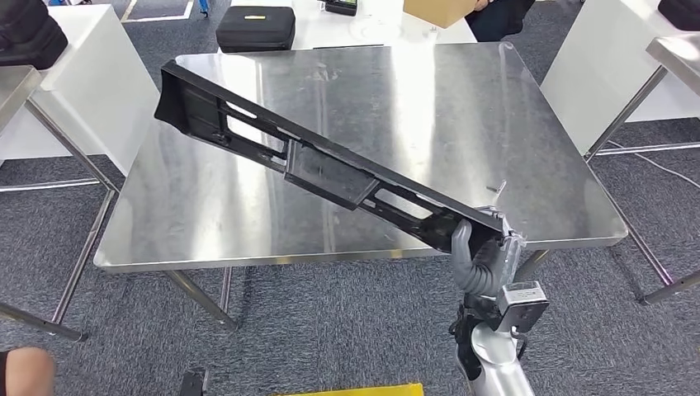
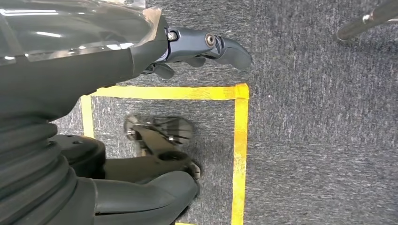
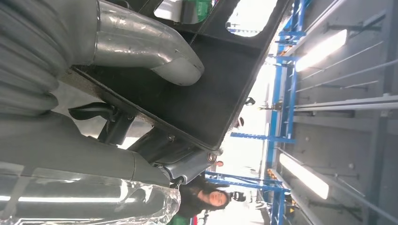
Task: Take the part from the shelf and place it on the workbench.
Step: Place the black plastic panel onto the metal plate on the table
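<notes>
The part is a long black plastic frame [image 1: 305,157] with several cut-outs. It slants over the steel workbench [image 1: 429,107], its far end raised at the back left, its near end at the front right edge. My right hand [image 1: 483,256] grips that near end from below, just off the workbench's front edge. In the right wrist view the thumb [image 3: 150,51] presses on the black part [image 3: 211,89]. My left hand [image 2: 202,47] hangs over the carpet with its fingers open and nothing in them.
A black case [image 1: 256,29] and a cardboard box [image 1: 437,10] lie on the white table behind. More steel tables stand at the left [image 1: 16,82] and right [image 1: 677,49]. Yellow tape [image 2: 239,140] marks the grey carpet. A person [image 3: 206,199] stands in the background.
</notes>
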`<state>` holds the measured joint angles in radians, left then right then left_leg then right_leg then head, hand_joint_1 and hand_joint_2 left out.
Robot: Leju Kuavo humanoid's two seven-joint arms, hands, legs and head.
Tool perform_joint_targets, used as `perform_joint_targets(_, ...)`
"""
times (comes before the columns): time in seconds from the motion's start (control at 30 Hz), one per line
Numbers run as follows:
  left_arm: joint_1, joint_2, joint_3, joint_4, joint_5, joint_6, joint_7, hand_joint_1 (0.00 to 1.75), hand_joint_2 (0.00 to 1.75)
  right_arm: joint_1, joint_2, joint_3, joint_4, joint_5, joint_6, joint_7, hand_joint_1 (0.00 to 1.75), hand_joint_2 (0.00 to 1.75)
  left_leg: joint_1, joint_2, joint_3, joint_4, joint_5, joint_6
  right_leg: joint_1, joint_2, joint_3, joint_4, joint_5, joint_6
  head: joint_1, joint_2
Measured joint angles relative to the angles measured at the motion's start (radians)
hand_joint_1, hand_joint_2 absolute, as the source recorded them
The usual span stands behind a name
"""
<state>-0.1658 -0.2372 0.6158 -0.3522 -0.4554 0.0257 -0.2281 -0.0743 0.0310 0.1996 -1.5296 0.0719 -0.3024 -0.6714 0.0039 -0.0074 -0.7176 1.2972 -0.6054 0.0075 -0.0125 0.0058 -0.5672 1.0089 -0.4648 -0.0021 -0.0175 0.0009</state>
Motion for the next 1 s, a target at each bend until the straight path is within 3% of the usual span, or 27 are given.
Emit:
perform_joint_targets(0.03, 0.0, 0.002, -0.001, 0.002, 0.002, -0.001, 0.0, 0.0, 1.75, 0.0, -0.001, 0.0, 0.004, -0.001, 0.0, 0.0, 1.75, 1.75, 0.001, 0.001, 0.0, -0.035, 0.03, 0.001, 0.0, 0.001, 0.01, 0.0, -0.008, 0.002, 0.0, 0.0)
perform_joint_targets(0.1, -0.001, 0.007, -0.004, 0.006, 0.008, -0.002, 0.0, 0.0, 1.75, -0.001, -0.002, 0.002, 0.011, -0.005, -0.001, 0.0, 1.75, 1.75, 0.001, 0.003, 0.039, -0.167, 0.128, 0.009, 0.0, 0.002, 0.032, -0.001, -0.025, 0.008, 0.0, 0.0)
perform_joint_targets(0.17, -0.003, 0.011, -0.006, 0.011, 0.015, -0.002, 0.0, 0.0, 1.75, -0.004, -0.005, 0.006, 0.017, -0.01, -0.001, 0.0, 1.75, 1.75, -0.006, 0.004, 0.067, -0.255, 0.167, 0.022, 0.002, 0.002, 0.044, -0.004, -0.038, 0.016, 0.001, 0.0)
perform_joint_targets(0.23, -0.003, 0.013, -0.008, 0.015, 0.019, -0.001, 0.001, 0.0, 1.75, -0.008, -0.006, 0.009, 0.022, -0.012, -0.001, 0.0, 1.75, 1.75, -0.013, 0.003, 0.072, -0.269, 0.16, 0.034, 0.004, 0.002, 0.049, -0.006, -0.043, 0.028, 0.001, 0.0)
perform_joint_targets(0.33, -0.004, 0.013, -0.011, 0.016, 0.02, -0.002, 0.002, 0.0, 1.75, -0.016, -0.01, 0.013, 0.028, -0.015, -0.002, 0.0, 1.75, 1.75, -0.008, 0.002, 0.101, -0.285, 0.167, 0.052, 0.005, 0.001, 0.041, 0.028, -0.054, 0.043, 0.002, 0.0)
perform_joint_targets(0.4, -0.01, 0.012, -0.017, 0.02, 0.019, -0.004, 0.002, 0.0, 1.75, -0.027, -0.014, 0.016, 0.036, -0.018, -0.003, -0.001, 1.75, 1.75, -0.005, 0.002, 0.116, -0.289, 0.16, 0.058, 0.003, 0.0, -0.02, 0.13, -0.079, 0.046, 0.004, 0.0)
perform_joint_targets(0.47, -0.012, 0.012, -0.025, 0.025, 0.019, -0.008, 0.004, 0.0, 1.75, -0.036, -0.017, 0.02, 0.051, -0.019, -0.003, -0.001, 1.75, 1.75, -0.004, 0.0, 0.126, -0.289, 0.149, 0.061, 0.002, 0.0, -0.107, 0.252, -0.113, 0.047, 0.005, 0.0)
perform_joint_targets(0.5, -0.012, 0.011, -0.03, 0.027, 0.018, -0.01, 0.005, 0.0, 1.75, -0.039, -0.018, 0.023, 0.062, -0.018, -0.003, -0.001, 1.75, 1.75, -0.004, -0.001, 0.133, -0.289, 0.143, 0.061, 0.001, 0.0, -0.136, 0.279, -0.117, 0.049, 0.005, 0.0)
perform_joint_targets(0.53, -0.012, 0.011, -0.036, 0.029, 0.019, -0.012, 0.008, 0.0, 1.75, -0.046, -0.019, 0.027, 0.074, -0.016, -0.005, -0.002, 1.75, 1.75, -0.004, -0.003, 0.142, -0.289, 0.135, 0.06, 0.001, 0.0, -0.148, 0.268, -0.103, 0.055, 0.005, 0.0)
perform_joint_targets(0.57, -0.013, 0.011, -0.042, 0.031, 0.019, -0.014, 0.011, 0.0, 1.75, -0.057, -0.021, 0.032, 0.09, -0.013, -0.009, -0.002, 1.75, 1.75, -0.003, -0.004, 0.153, -0.289, 0.127, 0.058, 0.0, 0.0, -0.14, 0.218, -0.069, 0.064, 0.005, 0.0)
perform_joint_targets(0.6, -0.014, 0.011, -0.05, 0.032, 0.019, -0.015, 0.015, 0.0, 1.75, -0.072, -0.022, 0.036, 0.107, -0.008, -0.015, -0.002, 1.75, 1.75, -0.003, -0.004, 0.164, -0.289, 0.118, 0.055, -0.001, -0.002, -0.119, 0.144, -0.021, 0.075, 0.005, 0.0)
perform_joint_targets(0.63, -0.016, 0.012, -0.057, 0.033, 0.019, -0.015, 0.02, 0.0, 1.75, -0.091, -0.023, 0.041, 0.128, 0.0, -0.024, -0.003, 1.75, 1.75, -0.004, -0.004, 0.175, -0.289, 0.109, 0.05, 0.0, -0.003, -0.099, 0.076, 0.015, 0.077, 0.005, 0.0)
perform_joint_targets(0.7, -0.024, 0.014, -0.077, 0.035, 0.02, -0.016, 0.032, 0.0, 1.75, -0.137, -0.021, 0.053, 0.181, 0.026, -0.049, -0.003, 1.75, 1.75, -0.007, -0.002, 0.185, -0.289, 0.094, 0.039, 0.005, -0.006, -0.071, 0.003, 0.049, 0.06, 0.005, 0.0)
perform_joint_targets(0.77, -0.031, 0.016, -0.097, 0.037, 0.024, -0.017, 0.042, 0.0, 1.75, -0.192, -0.018, 0.065, 0.246, 0.069, -0.089, -0.003, 1.75, 1.75, -0.009, -0.001, 0.19, -0.287, 0.087, 0.029, 0.005, -0.005, -0.063, 0.0, 0.045, 0.035, 0.004, 0.0)
perform_joint_targets(0.83, -0.037, 0.017, -0.117, 0.038, 0.031, -0.019, 0.048, 0.0, 1.75, -0.258, -0.014, 0.076, 0.324, 0.118, -0.136, -0.003, 1.75, 1.75, -0.006, 0.001, 0.179, -0.258, 0.078, 0.02, -0.001, -0.002, -0.052, -0.002, 0.044, 0.024, 0.004, 0.0)
perform_joint_targets(0.87, -0.041, 0.017, -0.129, 0.038, 0.034, -0.02, 0.051, 0.0, 1.75, -0.296, -0.011, 0.082, 0.368, 0.136, -0.154, -0.003, 1.75, 1.75, -0.004, 0.002, 0.155, -0.217, 0.067, 0.014, -0.003, -0.001, -0.044, -0.003, 0.041, 0.019, 0.003, 0.0)
perform_joint_targets(0.97, -0.049, 0.017, -0.155, 0.039, 0.039, -0.023, 0.058, 0.0, 1.75, -0.38, -0.003, 0.091, 0.478, 0.155, -0.174, -0.003, 1.75, 1.75, -0.001, 0.003, 0.026, -0.029, 0.011, 0.003, 0.0, -0.001, -0.03, -0.003, 0.026, 0.005, 0.003, 0.0)
perform_joint_targets(1.0, -0.048, 0.018, -0.161, 0.04, 0.04, -0.023, 0.06, 0.0, 1.75, -0.396, -0.001, 0.092, 0.505, 0.159, -0.179, -0.003, 1.75, 1.75, -0.001, 0.004, -0.008, 0.002, 0.007, 0.002, 0.001, -0.001, -0.024, -0.003, 0.021, 0.002, 0.003, 0.0)
